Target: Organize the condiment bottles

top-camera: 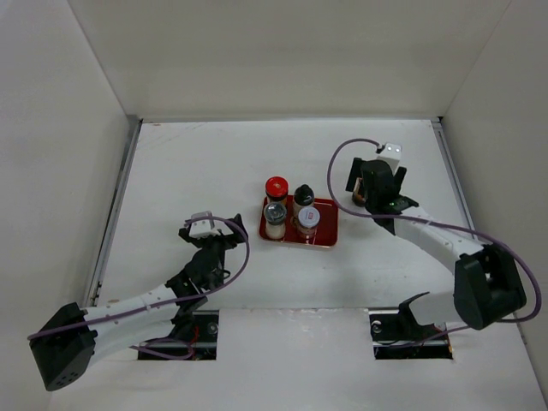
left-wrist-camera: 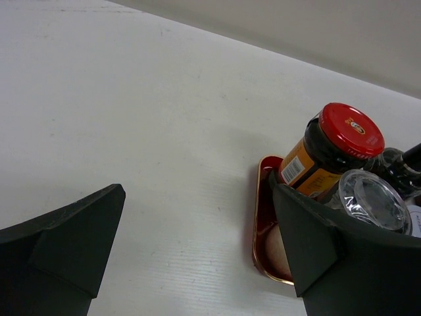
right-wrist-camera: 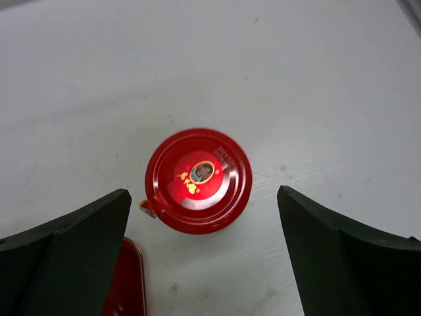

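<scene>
Holds right pincer [right-wrist-camera: 202, 196] apart above a red-capped jar [right-wrist-camera: 198, 178] upright on the tabletop [right-wrist-camera: 296, 79], just beside the red tray [right-wrist-camera: 128, 283]. Shows left pincer [left-wrist-camera: 197, 197] apart too, empty, near four other jars [top-camera: 274, 214] clustered at that tray.

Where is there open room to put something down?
Bare table lies left of the red tray, toward the left hand, and along the far side behind it. The tray holds four jars, with its right end still free; just right of it the right hand hovers over a red-capped jar.
</scene>
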### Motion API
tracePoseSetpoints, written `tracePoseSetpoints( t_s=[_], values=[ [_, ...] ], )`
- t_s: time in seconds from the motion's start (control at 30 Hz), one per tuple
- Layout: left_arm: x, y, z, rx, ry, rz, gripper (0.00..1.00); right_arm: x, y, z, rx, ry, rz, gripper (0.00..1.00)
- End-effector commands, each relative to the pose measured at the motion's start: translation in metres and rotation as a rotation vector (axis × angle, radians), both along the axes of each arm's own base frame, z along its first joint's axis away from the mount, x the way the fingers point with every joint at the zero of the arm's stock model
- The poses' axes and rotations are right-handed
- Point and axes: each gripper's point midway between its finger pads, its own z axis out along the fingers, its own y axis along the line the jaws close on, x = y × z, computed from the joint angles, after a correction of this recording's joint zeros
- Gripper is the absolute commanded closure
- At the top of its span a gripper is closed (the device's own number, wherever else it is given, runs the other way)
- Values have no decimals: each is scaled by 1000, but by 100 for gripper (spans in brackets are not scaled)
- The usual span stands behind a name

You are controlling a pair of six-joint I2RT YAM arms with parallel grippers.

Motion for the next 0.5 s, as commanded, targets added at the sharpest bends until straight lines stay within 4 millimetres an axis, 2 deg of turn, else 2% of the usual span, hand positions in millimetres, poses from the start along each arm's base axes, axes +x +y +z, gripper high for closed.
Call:
tracePoseSetpoints(
  t_s=[0.0, 0.07, 0.17, 0.37, 0.47],
  values=[
    [2, -1, 10, -56, -32, -2, 1, 11, 7, 6, 7, 11, 51, 0],
    [2, -3, 10, -57, -33, -13, 1, 16, 12, 1, 29, 22, 68, 0],
    [3, -3, 9, -61, -34, -12, 0, 23, 7, -2, 49, 15, 47, 1],
    [4, 1, 8, -66, -37, 5, 0, 36, -2, -17, 92, 31, 17, 17],
    [4, 2, 9, -71, -41, 2, 0, 38, 2, -25, 122, 49, 34, 18]
  ],
)
